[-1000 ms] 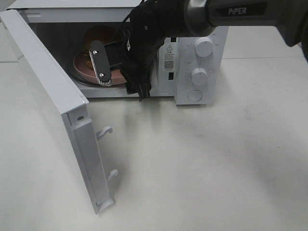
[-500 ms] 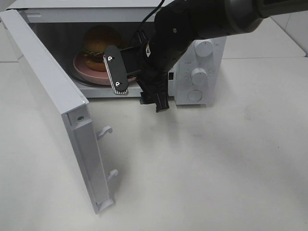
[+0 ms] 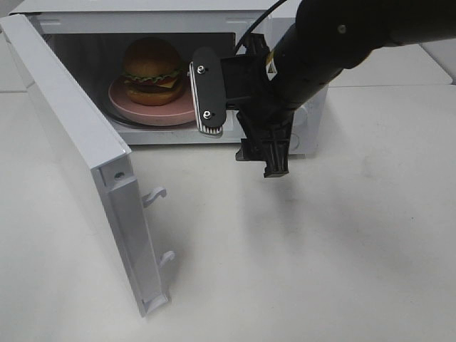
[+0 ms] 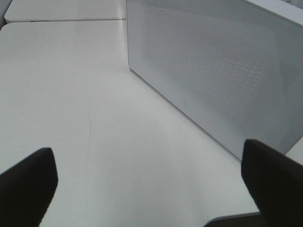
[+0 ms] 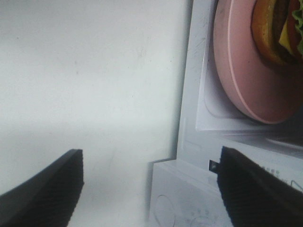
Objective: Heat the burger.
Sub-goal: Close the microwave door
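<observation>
- microwave (image 3: 128,21): boxy, smooth white casing; its door (image 3: 78,164) hangs wide open, so shutting it looks like the next job;
- right gripper (image 5: 151,189): has backed out of the cavity over the last second; jaws spread, empty; ribbed dark pads;
- left gripper (image 4: 150,189): spread, holding nothing, facing a perforated white panel;
- pink plate (image 3: 121,103): flat, round, glossy; lies on the microwave floor;
- burger (image 3: 151,68): let go, sitting on the plate inside; domed brown bun, frilly lettuce.
</observation>
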Robot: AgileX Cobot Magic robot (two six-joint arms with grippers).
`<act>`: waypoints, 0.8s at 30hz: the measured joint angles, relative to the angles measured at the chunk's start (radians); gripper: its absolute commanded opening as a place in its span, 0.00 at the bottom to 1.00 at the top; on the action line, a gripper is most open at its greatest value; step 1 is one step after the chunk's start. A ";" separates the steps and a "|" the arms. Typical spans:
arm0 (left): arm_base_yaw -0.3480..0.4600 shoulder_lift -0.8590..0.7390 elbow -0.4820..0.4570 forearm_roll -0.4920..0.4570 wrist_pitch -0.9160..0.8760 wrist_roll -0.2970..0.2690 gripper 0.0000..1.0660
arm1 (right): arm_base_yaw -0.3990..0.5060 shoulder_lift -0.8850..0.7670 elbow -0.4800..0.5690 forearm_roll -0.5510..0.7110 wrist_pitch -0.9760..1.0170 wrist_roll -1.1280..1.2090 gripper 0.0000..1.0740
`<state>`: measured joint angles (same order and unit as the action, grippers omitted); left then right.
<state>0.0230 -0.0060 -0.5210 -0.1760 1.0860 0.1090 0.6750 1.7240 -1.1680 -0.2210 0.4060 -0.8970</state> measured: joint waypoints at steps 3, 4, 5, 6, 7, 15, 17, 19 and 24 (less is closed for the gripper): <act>0.000 0.000 0.000 0.000 0.000 0.000 0.92 | 0.000 -0.053 0.049 0.000 0.000 0.058 0.71; 0.000 0.000 0.000 0.000 0.000 0.000 0.92 | 0.000 -0.053 0.049 0.000 0.000 0.058 0.71; 0.000 0.000 0.000 0.000 0.000 0.000 0.92 | 0.000 -0.089 0.085 0.000 0.000 0.099 0.71; 0.000 0.000 0.000 0.000 0.000 0.000 0.92 | 0.000 -0.089 0.085 0.000 0.000 0.099 0.71; 0.000 0.000 0.000 0.000 0.000 0.000 0.92 | 0.000 -0.110 0.103 0.000 0.003 0.121 0.71; 0.000 0.000 0.000 0.000 0.000 0.000 0.92 | 0.000 -0.281 0.236 0.025 0.023 0.355 0.71; 0.000 0.000 0.000 0.000 0.000 0.000 0.92 | 0.000 -0.327 0.261 0.026 0.052 0.416 0.71; 0.000 0.000 0.000 0.000 0.000 0.000 0.92 | 0.000 -0.386 0.292 0.039 0.088 0.509 0.71; 0.000 0.000 0.000 0.000 0.000 0.000 0.92 | 0.001 -0.494 0.323 0.055 0.171 0.692 0.71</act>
<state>0.0230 -0.0060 -0.5210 -0.1760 1.0860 0.1090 0.6760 1.2300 -0.8450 -0.1660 0.5770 -0.2050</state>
